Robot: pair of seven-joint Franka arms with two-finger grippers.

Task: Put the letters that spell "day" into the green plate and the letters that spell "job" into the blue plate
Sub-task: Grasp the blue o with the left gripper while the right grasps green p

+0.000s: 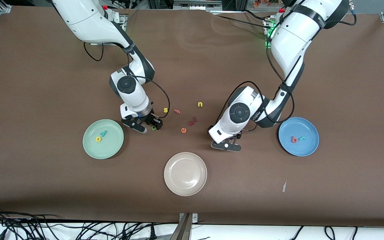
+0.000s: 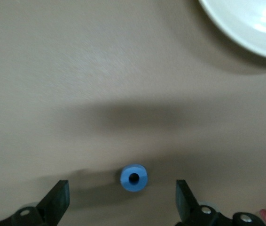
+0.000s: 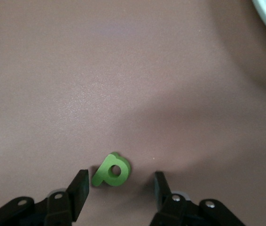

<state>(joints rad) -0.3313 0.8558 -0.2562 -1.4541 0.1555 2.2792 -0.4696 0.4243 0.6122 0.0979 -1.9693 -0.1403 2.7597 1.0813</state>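
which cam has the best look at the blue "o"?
Left wrist view: the blue "o" lies on the bare table between the open left gripper's fingers. In the front view the left arm hides it. The right wrist view doesn't show it.

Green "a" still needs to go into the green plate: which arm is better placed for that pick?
Right. The right pincer is open around the green "a", down at the table beside the green plate. The left pincer is open around the blue "o", toward the blue plate.
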